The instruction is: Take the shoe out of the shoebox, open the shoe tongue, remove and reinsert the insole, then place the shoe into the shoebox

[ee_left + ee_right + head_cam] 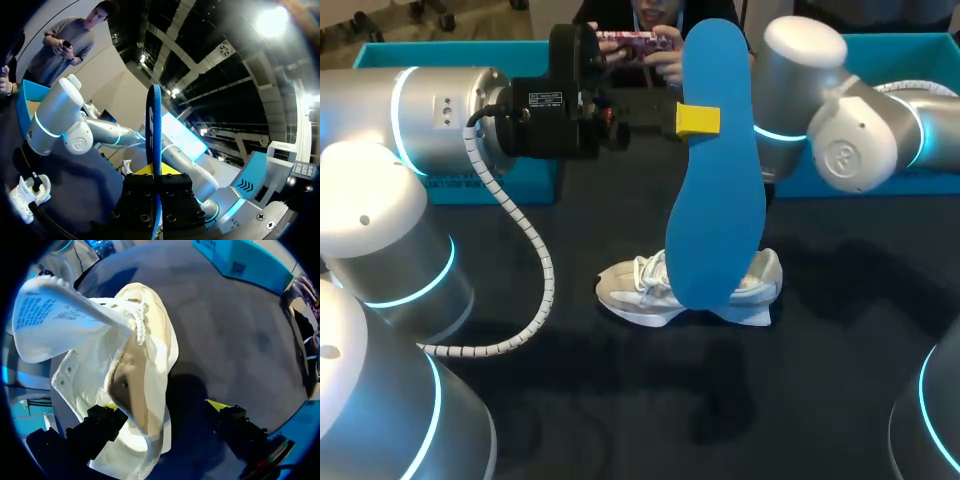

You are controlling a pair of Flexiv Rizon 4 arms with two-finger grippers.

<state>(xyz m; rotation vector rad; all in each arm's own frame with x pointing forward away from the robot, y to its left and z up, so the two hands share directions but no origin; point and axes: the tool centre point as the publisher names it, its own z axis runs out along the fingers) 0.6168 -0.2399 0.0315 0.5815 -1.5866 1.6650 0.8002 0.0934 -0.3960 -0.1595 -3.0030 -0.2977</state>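
My left gripper (pixel 698 120) is high above the table, shut on a blue insole (pixel 715 170) that hangs upright. In the left wrist view the insole (pixel 154 125) shows edge-on, pinched between the fingers of the left gripper (pixel 159 172). A white shoe (pixel 660 292) lies on the dark table below, partly behind the insole. In the right wrist view the shoe (pixel 140 355) has its tongue (pixel 55 315) folded back. My right gripper (pixel 162 410) is open around its near end; one fingertip (pixel 107 410) is against the shoe, the other stands apart.
Teal box parts stand along the table's far edge, one at the left (pixel 460 185) and one at the right (pixel 920 50); one teal box (pixel 240 265) shows beyond the shoe. My right arm (pixel 840 130) comes down behind the insole.
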